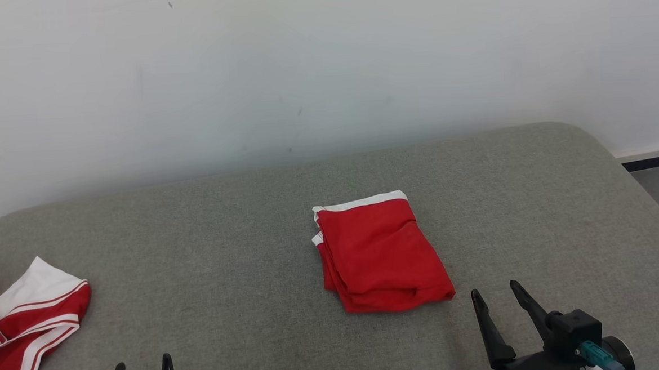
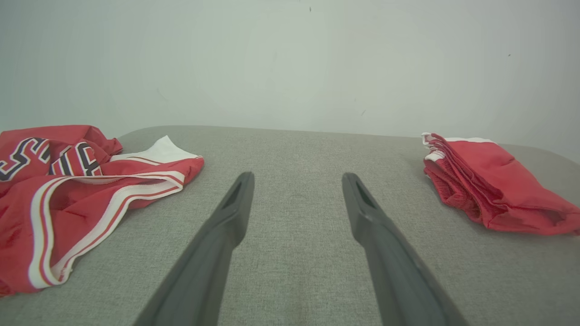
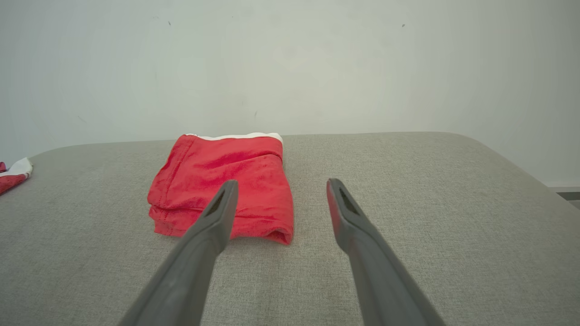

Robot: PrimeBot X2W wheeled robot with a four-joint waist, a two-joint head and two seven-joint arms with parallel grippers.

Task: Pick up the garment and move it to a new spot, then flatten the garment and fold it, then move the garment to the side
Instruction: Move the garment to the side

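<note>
Head view downward from above, wrist views low, all share folded garment (image 1: 378, 253)

Left gripper (image 1: 143, 368): jaws spread wide, nothing between them; both dark fingers point straight ahead.
Right gripper (image 1: 495, 290): jaws spread wide, empty; fingers lean slightly left.
Right wrist (image 1: 573, 330): dark housing behind the fingers, teal connector (image 1: 595, 355) alongside.

Two garments are counted: one folded red garment (image 1: 381, 253) and one crumpled striped garment (image 1: 26, 325). Two grippers are counted, the left gripper (image 1: 142, 361) and the right gripper (image 1: 494, 288). One grey padded surface (image 1: 225, 241) is counted.
</note>
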